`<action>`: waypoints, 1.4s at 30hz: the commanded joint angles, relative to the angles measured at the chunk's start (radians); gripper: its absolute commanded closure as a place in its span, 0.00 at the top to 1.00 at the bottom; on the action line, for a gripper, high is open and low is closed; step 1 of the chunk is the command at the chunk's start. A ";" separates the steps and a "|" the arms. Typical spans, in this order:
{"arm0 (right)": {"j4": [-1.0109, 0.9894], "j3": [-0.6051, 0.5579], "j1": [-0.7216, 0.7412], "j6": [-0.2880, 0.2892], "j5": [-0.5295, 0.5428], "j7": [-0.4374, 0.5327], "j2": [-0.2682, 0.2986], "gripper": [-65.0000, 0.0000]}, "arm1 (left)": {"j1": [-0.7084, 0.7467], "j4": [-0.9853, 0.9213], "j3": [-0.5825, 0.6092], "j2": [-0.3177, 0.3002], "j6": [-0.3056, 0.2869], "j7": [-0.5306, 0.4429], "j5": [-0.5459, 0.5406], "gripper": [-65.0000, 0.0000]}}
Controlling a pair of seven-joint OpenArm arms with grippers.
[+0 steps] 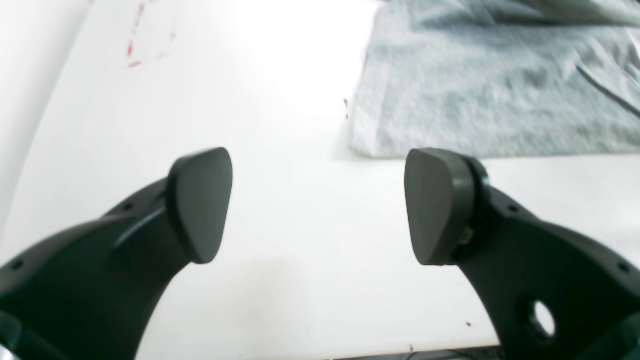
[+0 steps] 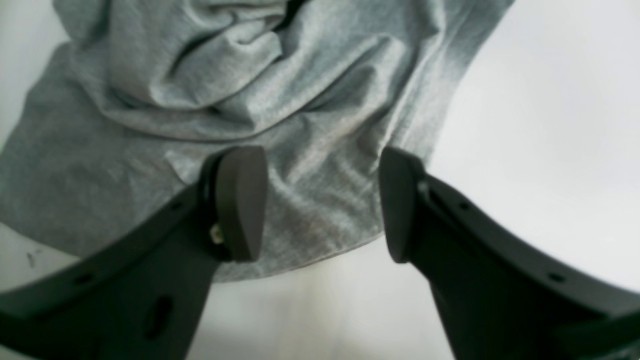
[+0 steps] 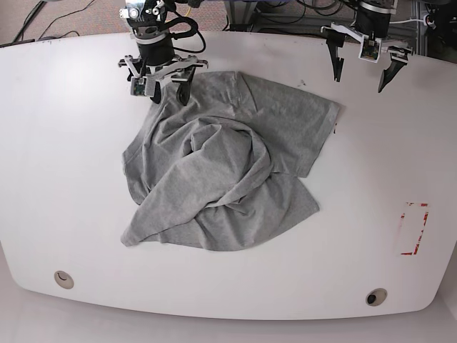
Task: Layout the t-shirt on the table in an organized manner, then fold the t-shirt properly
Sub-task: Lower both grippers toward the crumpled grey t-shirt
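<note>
Two end effectors, both spread wide, holding nothing. T-shirt (image 3: pixel 221 179) lies bunched in middle of worktop (image 3: pixel 64 157). Right end effector (image 2: pixel 320 205) sits right over shirt edge, so nearer. Left end effector (image 1: pixel 320 205) hangs over bare worktop, shirt corner just ahead.

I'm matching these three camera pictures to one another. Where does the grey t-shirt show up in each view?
Left wrist: the heather-grey cotton t-shirt lies flat in the upper right, beyond the open left claw.
Right wrist: it fills the upper left and centre, rumpled, its hem behind the right claw.
Base: it lies crumpled mid-table.
Shared landmark: the glossy white table, seen under the shirt in all three.
</note>
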 commanded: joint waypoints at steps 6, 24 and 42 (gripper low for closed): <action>0.011 0.083 0.015 0.003 0.212 -0.075 0.001 0.53 | -0.008 0.019 0.000 -0.009 0.006 -0.026 -0.003 0.78; 0.011 0.193 -0.047 -0.003 0.731 -0.244 0.001 0.53 | -0.037 0.018 -0.003 -0.010 0.006 -0.025 -0.003 0.78; -0.053 0.178 -0.037 -0.003 0.739 -0.297 -0.002 0.53 | -0.051 0.018 -0.011 -0.012 0.006 -0.025 -0.003 0.78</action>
